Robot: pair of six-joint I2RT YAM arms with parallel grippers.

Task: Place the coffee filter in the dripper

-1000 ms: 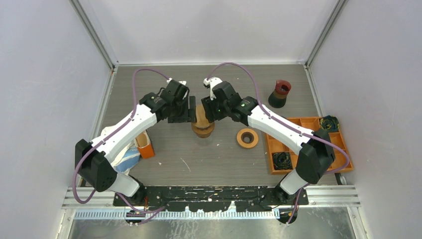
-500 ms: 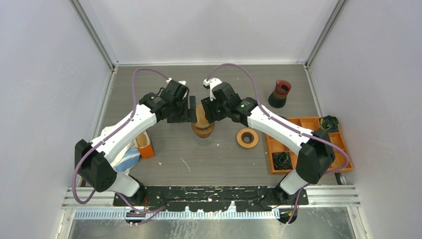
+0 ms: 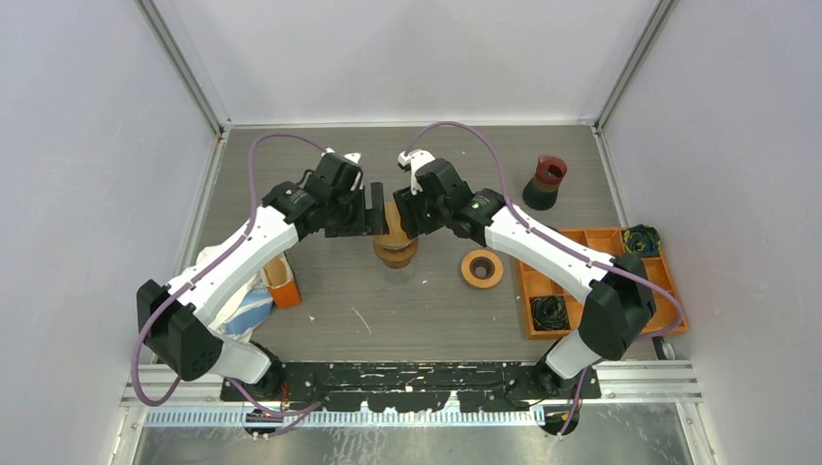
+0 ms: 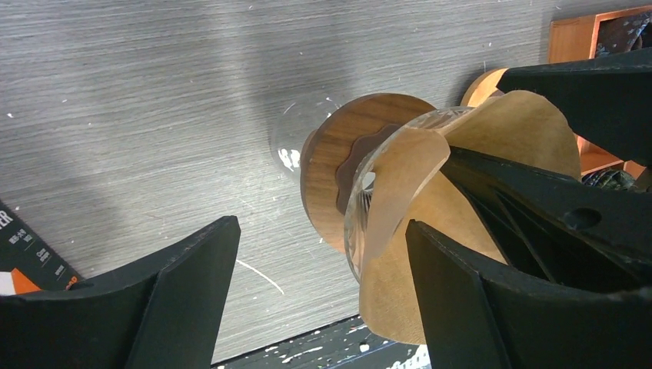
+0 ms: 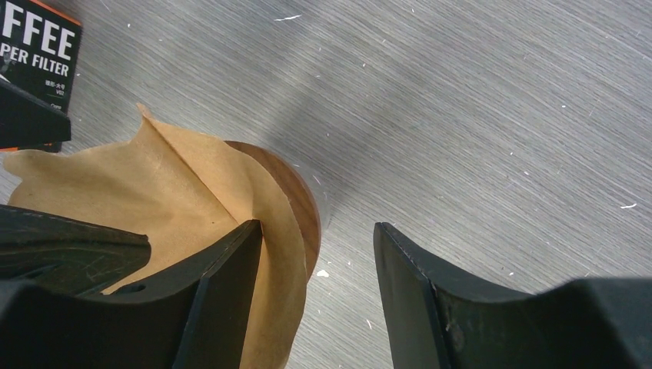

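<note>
Flanking the dripper with both grippers slack, the paper only half bedded in its mouth.

Your left gripper (image 4: 319, 231) has its fingers spread wide and clamps nothing; the dripper (image 4: 327, 173), wooden collar and glass rim, sits framed in the gap. Your right gripper (image 5: 317, 231) is spread the same way and grips nothing, with one finger at the edge of the coffee filter (image 4: 492, 146), though you cannot tell whether it touches. The filter sits in the dripper's mouth, but its paper stands proud of the rim and one flap curls inward along a crease, so I judge it not fully seated. You have a tool on either side of the dripper, probably to press the paper against the glass without tipping it. The filter packet (image 5: 34, 46) lies to the dripper's left on the table (image 4: 154, 92), well apart.
</note>
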